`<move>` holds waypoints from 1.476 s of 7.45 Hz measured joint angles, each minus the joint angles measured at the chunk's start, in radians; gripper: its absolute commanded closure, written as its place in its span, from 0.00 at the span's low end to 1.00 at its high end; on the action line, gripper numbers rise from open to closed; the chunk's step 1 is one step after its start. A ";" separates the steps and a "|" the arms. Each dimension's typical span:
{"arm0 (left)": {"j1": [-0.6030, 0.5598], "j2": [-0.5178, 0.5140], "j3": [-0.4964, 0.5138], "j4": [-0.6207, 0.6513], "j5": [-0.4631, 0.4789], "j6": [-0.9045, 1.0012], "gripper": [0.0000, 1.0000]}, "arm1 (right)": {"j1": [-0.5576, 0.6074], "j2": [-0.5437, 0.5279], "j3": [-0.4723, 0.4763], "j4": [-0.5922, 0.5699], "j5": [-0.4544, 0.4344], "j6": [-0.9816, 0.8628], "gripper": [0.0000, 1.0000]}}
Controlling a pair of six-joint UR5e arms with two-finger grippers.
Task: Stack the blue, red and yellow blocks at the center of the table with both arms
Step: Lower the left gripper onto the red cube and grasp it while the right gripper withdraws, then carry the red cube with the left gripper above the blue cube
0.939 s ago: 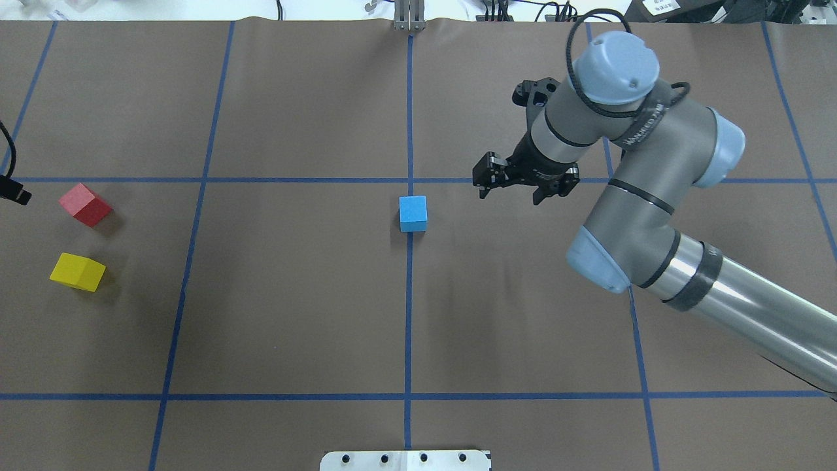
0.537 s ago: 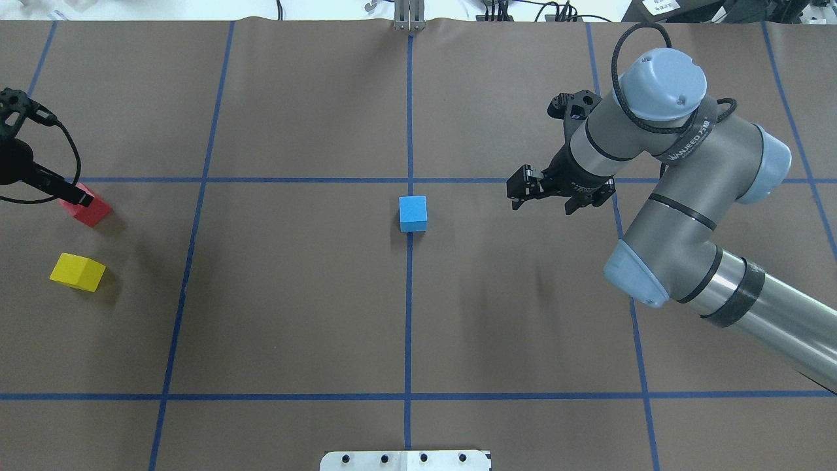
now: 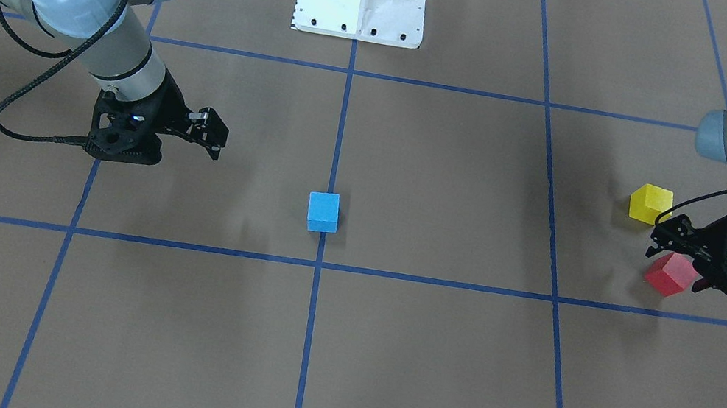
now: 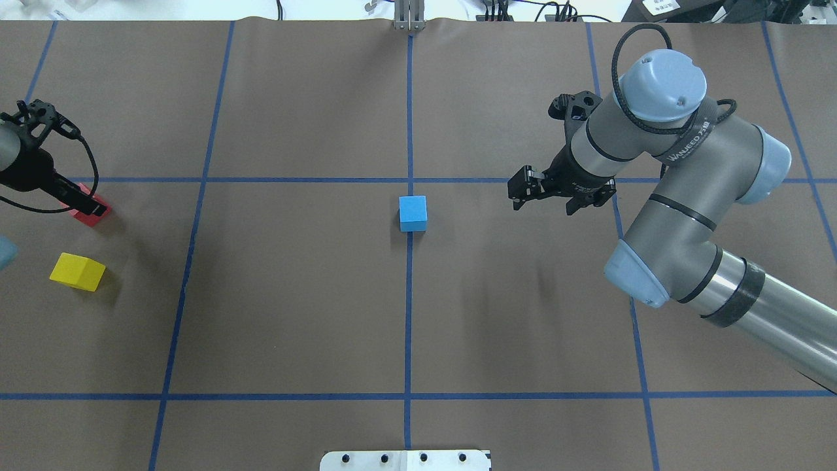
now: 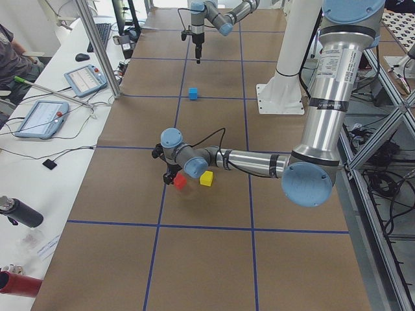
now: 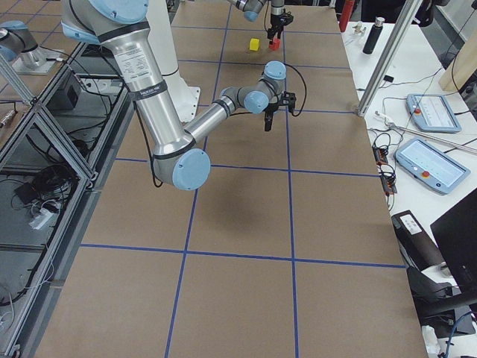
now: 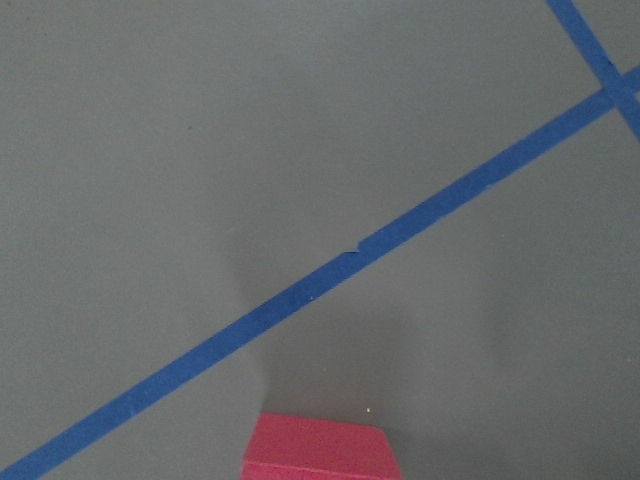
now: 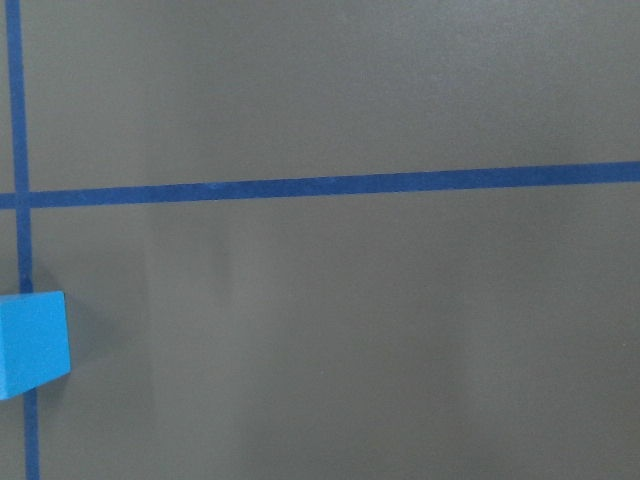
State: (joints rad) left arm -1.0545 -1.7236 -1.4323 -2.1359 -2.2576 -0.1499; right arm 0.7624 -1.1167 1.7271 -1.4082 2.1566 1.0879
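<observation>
red block (image 4: 90, 214), at 9 o'clock on the table (image 4: 294, 294), is mostly hidden under the left gripper (image 3: 682, 262), jaws apart; contact we cannot tell. blue block (image 4: 413, 213) sits at centre; at its 3 o'clock the right gripper (image 4: 548, 201) hangs, jaws spread wide, holding nothing.

From overhead, the left tool (image 4: 85, 204) covers much of the red block's (image 4: 91, 218) top.
</observation>
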 measured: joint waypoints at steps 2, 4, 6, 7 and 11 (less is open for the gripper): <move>0.001 -0.001 0.012 -0.001 0.001 0.021 0.19 | 0.000 0.000 0.000 0.000 -0.001 0.001 0.01; 0.001 0.000 0.022 0.000 0.000 0.047 1.00 | 0.000 -0.001 0.003 0.000 -0.002 0.002 0.01; -0.001 0.001 0.021 0.004 -0.001 0.048 1.00 | 0.000 -0.002 0.006 0.001 -0.001 0.003 0.01; -0.004 -0.014 0.011 0.037 -0.004 0.036 1.00 | 0.002 -0.004 0.009 0.001 0.000 0.002 0.01; 0.029 -0.188 -0.106 0.205 -0.008 -0.376 1.00 | 0.054 -0.121 0.067 0.004 0.024 -0.082 0.01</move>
State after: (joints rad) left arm -1.0259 -1.9114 -1.5382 -1.9307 -2.2656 -0.5256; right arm 0.8165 -1.2377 1.7944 -1.4039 2.1807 1.0056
